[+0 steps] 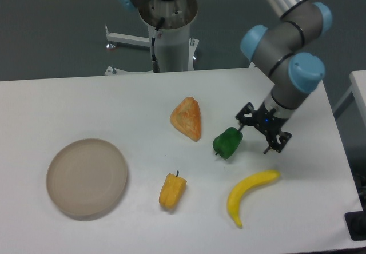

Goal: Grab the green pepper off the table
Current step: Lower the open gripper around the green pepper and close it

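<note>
Fixed camera, only view. White table (86, 102) fills most of the frame. The green pepper (227, 142) lies on it right of centre, on its side, stem end toward the lower left. Nothing grips it.

The gripper (261, 133) hangs just right of the pepper, above the tabletop, fingers spread wide with nothing between them. One fingertip (242, 118) sits above the pepper's upper right edge; the other is further right and lower. Contact with the pepper: cannot tell. The arm (289, 42) comes down from the top right, grey links with blue joint caps.

Other items on the table: a wedge-shaped orange-brown pastry (187, 118) just upper left of the pepper, apart from it. A yellow-orange pepper (172, 190) lower left, near the front. A banana (248, 194) below the gripper, curved, well clear of the green one. Round beige plate (87, 177) far left. Robot base column (170, 34) behind the table's far edge.
</note>
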Tool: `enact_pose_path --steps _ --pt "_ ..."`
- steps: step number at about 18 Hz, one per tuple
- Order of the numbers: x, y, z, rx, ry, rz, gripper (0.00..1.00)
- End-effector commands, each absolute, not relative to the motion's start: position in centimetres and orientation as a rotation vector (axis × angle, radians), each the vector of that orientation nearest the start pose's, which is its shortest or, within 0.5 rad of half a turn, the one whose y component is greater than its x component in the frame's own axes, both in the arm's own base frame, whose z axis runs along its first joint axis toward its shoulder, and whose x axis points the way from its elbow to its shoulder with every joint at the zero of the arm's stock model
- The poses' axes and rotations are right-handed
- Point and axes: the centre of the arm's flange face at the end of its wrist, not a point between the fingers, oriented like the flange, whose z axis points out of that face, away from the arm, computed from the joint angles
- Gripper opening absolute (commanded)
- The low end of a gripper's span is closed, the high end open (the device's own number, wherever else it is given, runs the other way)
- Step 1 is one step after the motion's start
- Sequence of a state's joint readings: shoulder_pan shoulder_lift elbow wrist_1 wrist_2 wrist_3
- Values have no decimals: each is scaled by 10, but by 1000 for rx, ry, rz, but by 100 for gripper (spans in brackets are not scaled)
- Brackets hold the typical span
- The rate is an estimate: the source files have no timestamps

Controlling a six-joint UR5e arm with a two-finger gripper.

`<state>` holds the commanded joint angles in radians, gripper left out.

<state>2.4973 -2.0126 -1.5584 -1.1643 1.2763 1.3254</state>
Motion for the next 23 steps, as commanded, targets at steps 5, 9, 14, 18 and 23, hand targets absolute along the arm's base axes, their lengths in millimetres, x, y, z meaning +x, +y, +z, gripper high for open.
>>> enact_pose_path --steps 5,9,14,18,23 --pt "-396 505 269 -2830 562 -271 100" --pt "-388 507 262 -2829 556 -260 100" --pt "-378 506 249 -2828 546 -245 100" --pt "-375 511 249 -2829 529 -233 100" --pt "-382 512 257 -2822 527 -209 43"
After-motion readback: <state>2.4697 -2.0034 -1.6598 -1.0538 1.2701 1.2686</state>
